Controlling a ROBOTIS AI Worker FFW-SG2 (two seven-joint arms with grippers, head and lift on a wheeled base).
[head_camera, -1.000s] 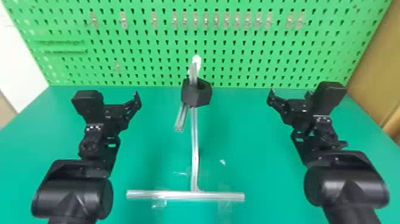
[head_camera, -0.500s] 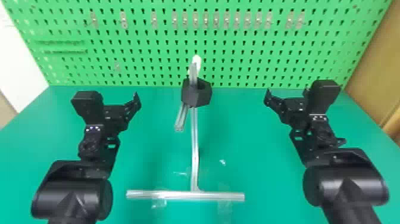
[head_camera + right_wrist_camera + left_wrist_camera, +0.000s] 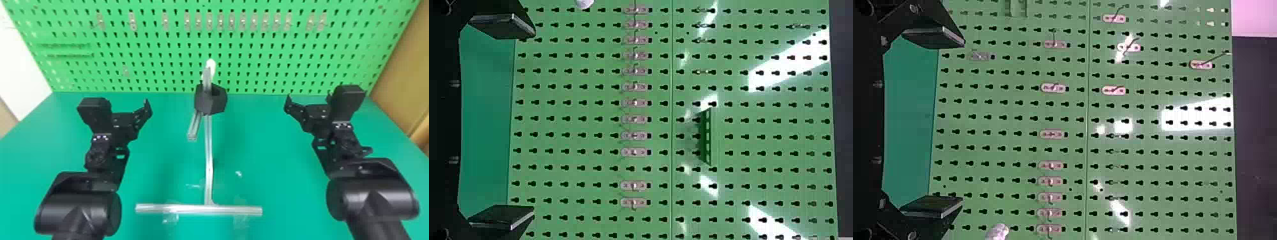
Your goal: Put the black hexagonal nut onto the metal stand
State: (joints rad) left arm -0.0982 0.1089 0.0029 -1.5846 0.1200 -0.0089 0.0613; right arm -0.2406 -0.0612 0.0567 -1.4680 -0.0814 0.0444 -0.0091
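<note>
In the head view my left gripper [image 3: 126, 111] stands left of the metal stand [image 3: 209, 159], and my right gripper [image 3: 309, 100] is to its right, both well apart from it. The black hexagonal nut [image 3: 209, 105] sits around the stand's post at the back, with the post's upper part rising out of its opening. Two wide-apart fingers with nothing between them show my left gripper [image 3: 962, 122] open in the left wrist view. Likewise open and holding nothing is my right gripper [image 3: 533, 121]. The stand's white tip [image 3: 998, 231] appears at that left wrist picture's edge.
A green pegboard [image 3: 159, 67] with several small metal hooks rises behind the green table [image 3: 255, 143]. The stand's crossbar [image 3: 236, 210] lies nearest me, with clear tape on it. A slanted bar [image 3: 194, 127] extends below the nut.
My right gripper has shifted slightly leftward and a little farther from the robot. The left arm, the nut and the stand look unmoved.
</note>
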